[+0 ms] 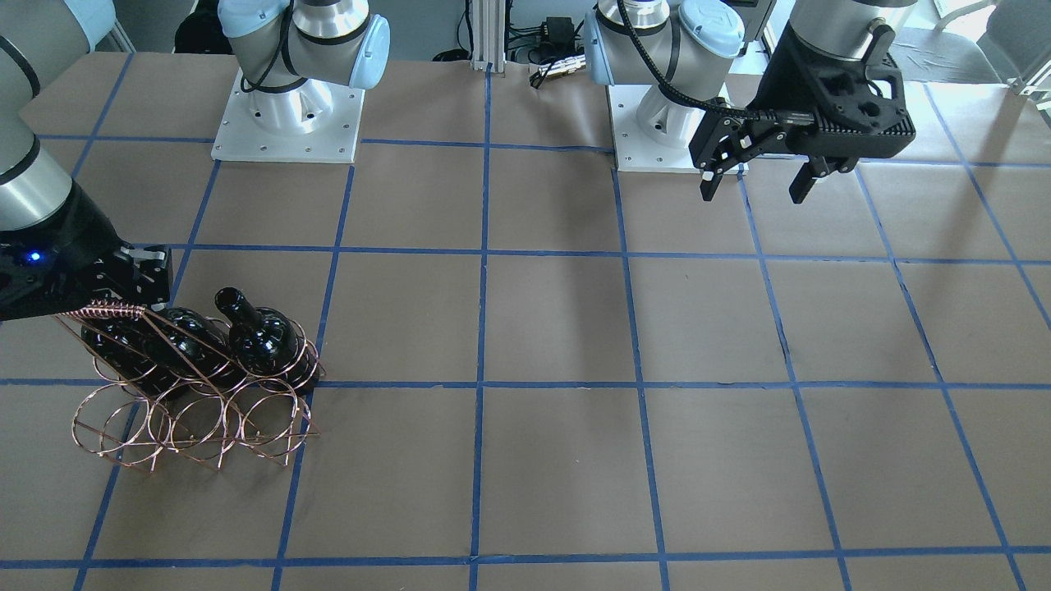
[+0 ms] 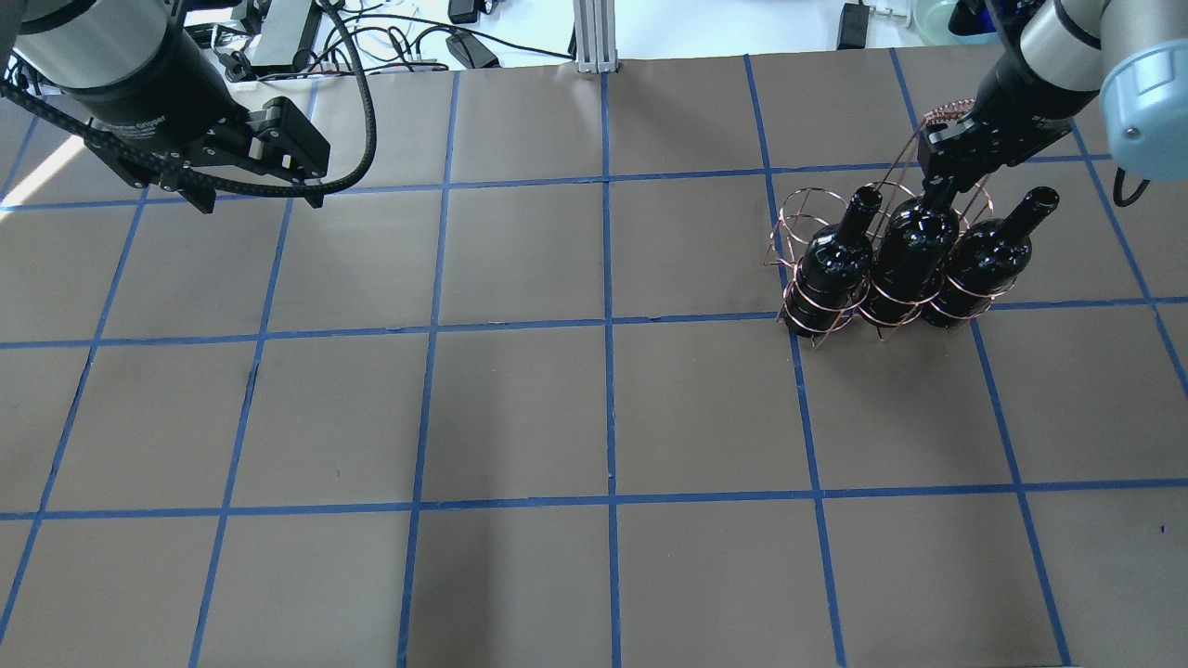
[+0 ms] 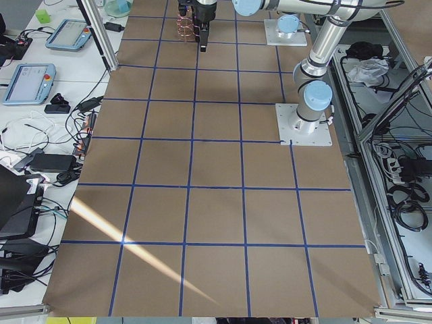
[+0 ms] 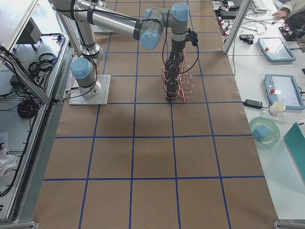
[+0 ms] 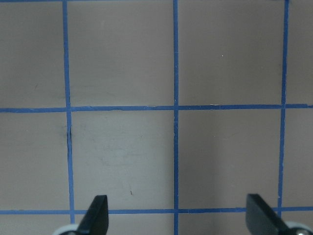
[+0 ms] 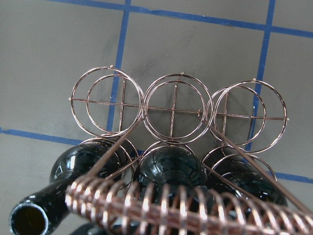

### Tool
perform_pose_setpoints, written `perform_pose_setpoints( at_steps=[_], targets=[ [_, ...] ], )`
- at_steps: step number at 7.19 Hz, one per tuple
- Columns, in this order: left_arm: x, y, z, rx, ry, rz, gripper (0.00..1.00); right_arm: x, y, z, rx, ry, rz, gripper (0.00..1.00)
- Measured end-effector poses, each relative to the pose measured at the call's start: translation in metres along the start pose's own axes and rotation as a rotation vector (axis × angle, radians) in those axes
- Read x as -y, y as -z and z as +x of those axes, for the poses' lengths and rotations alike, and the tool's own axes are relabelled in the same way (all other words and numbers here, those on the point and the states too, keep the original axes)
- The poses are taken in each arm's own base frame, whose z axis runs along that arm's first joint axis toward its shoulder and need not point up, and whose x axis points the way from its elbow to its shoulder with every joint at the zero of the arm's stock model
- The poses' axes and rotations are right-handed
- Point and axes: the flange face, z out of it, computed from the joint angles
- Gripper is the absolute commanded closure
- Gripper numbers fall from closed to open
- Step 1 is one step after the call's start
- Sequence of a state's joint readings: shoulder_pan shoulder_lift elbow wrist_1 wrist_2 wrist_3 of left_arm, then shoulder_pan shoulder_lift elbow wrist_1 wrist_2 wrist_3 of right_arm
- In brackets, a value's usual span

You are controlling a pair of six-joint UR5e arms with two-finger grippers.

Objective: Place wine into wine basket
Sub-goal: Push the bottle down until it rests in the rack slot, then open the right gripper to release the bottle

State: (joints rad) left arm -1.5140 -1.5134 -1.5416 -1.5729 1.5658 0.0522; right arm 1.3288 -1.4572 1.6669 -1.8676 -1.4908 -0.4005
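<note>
Table: right gripper seemingly over basket

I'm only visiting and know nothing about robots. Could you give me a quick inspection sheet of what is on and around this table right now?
Surface: brown table marked with a blue tape grid.
Job's things: the copper wine basket holds three black bottles in the row nearer the robot, a middle bottle and two outer bottles. Its other row of rings is empty.
Clutter: nothing seen.
Grippers: left gripper is open above bare table. Right gripper is at the middle bottle's neck, beside the handle; its grip cannot be told.
Cables: a black cable loops along the left arm; loose leads lie behind the table.
Surroundings: a side bench with a tablet and a cup.
</note>
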Motion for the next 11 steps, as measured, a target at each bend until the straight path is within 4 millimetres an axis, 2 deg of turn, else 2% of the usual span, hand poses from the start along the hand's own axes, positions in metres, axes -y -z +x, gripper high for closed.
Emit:
perform_pose_setpoints(
  at_steps=[4,5,6,7,9,10,11],
  targets=[
    [-0.001,0.002,-0.001,0.002,0.001,0.003,0.0,-0.001,-0.015,0.002,0.0,-0.003,-0.007,0.89],
    [0.0,0.001,-0.001,0.001,0.001,0.002,0.0,-0.001,-0.016,0.002,-0.002,-0.003,-0.008,0.67],
    [0.0,0.001,-0.001,0.001,0.002,0.002,0.0,-0.001,-0.016,0.002,-0.005,-0.003,-0.009,0.17],
    [0.0,0.001,-0.001,0.001,0.002,0.002,0.0,-0.001,-0.015,0.002,-0.009,-0.007,-0.007,0.01],
    [0.0,0.001,-0.001,0.001,0.002,0.002,0.0,0.0,-0.003,0.001,-0.016,-0.034,0.012,0.01],
    [0.0,0.0,-0.001,0.001,0.001,0.001,0.0,0.001,0.009,0.001,-0.023,-0.039,0.026,0.01],
    [0.0,0.0,0.0,0.0,0.003,0.0,0.0,0.0,0.029,-0.003,-0.028,-0.049,0.042,0.01]
  ],
)
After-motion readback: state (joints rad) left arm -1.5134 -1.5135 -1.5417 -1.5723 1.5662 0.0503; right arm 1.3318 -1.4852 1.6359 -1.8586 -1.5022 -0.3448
